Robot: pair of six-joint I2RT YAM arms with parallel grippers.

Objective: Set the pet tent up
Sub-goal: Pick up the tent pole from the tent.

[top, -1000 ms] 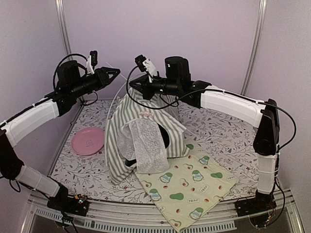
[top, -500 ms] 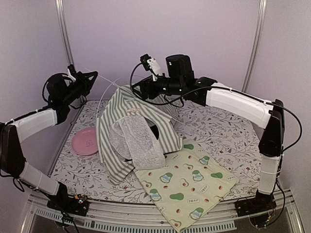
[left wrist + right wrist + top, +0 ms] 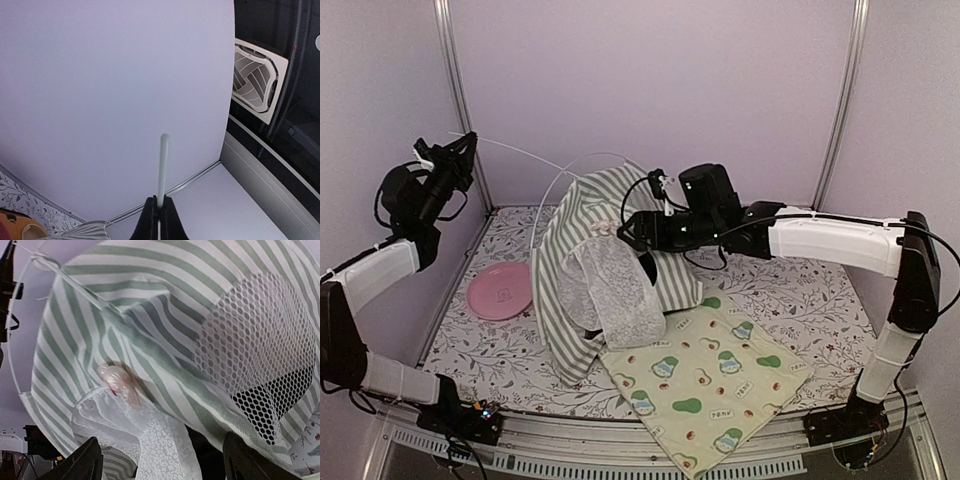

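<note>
The pet tent point(image 3: 582, 225), sage-green and white striped, stands half raised at the table's middle, its lace door curtain point(image 3: 617, 292) hanging in front. A thin white pole point(image 3: 520, 153) runs from its top leftward to my left gripper point(image 3: 467, 145), which is shut on the pole's end point(image 3: 162, 165) high by the left wall. My right gripper point(image 3: 634, 228) hovers open beside the tent's upper right side. In the right wrist view its fingers point(image 3: 86, 463) straddle the lace curtain point(image 3: 160, 440), with the round mesh window point(image 3: 260, 345) and a pink bow point(image 3: 117, 381) ahead.
A pink plate point(image 3: 502, 291) lies left of the tent. The pale yellow avocado-print mat point(image 3: 705, 385) spreads from under the tent toward the front edge. An orange bowl point(image 3: 20, 231) peeks behind the tent. Walls close in at the back and both sides.
My left gripper shut on the pole and drew it left toward the wall. My right gripper let go of the tent's top, opened wide and dropped to the tent's right side.
</note>
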